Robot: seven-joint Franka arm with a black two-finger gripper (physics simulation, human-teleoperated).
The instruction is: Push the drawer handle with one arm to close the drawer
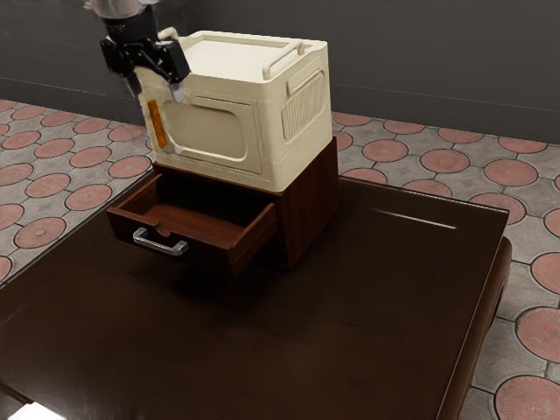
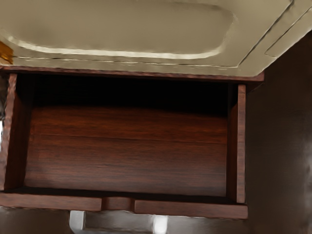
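At the exterior view's left, my black 2-finger gripper [image 1: 156, 89] points downward, fingers apart, empty; the silver metal bar handle [image 1: 159, 248] of the open red-brown wooden drawer [image 1: 208, 249] lies well below.

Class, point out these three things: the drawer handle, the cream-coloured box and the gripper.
Drawer handle [image 1: 158, 246]: exterior view, on its metal bar.
Cream-coloured box [image 1: 208, 133]: exterior view, on its front panel.
Gripper [image 1: 156, 89]: exterior view, midway between its fingertips.
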